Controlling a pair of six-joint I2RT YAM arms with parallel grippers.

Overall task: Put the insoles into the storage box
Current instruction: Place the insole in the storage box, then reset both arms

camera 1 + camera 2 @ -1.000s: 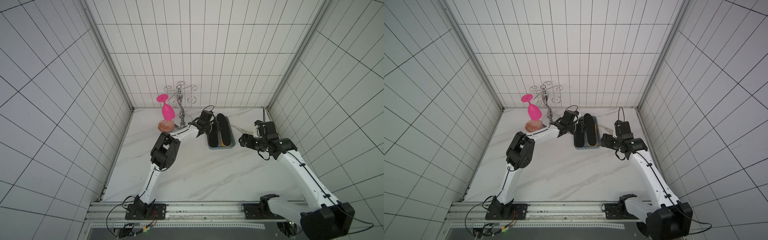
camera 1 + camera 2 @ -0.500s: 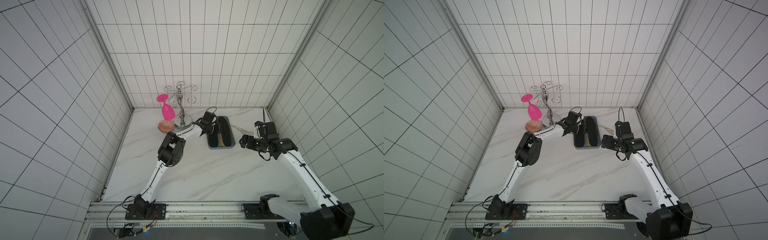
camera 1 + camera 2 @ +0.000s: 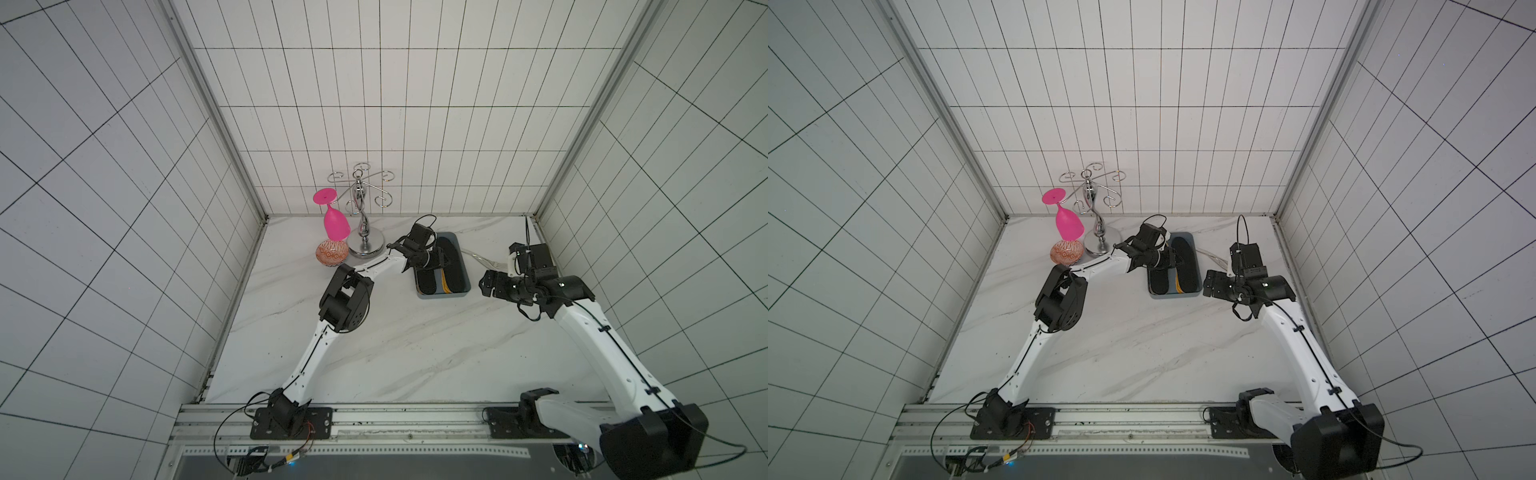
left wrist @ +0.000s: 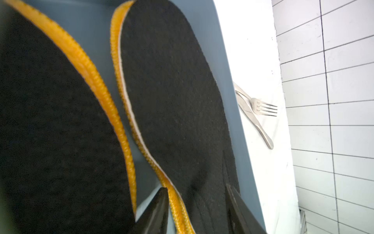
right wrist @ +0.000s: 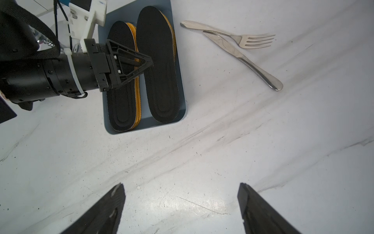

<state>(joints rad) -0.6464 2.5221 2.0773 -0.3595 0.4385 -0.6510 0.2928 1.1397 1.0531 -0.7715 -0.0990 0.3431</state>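
The insoles (image 5: 159, 66) lie in the box (image 5: 145, 124) in two side-by-side stacks, black ones on top and orange edges showing beneath. The left fingers (image 4: 158, 210) are spread, straddling one stack's edge. The right fingers (image 5: 107, 210) are spread wide above the counter (image 5: 202, 152) near the box.

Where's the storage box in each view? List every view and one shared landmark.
In a top view: storage box at the far end of the table.
In a top view: the box, same place.
Left wrist: close up, its wall beside the black insoles.
Right wrist: whole box, beyond the right gripper and its open fingers.
Landmark: the fork beside it.
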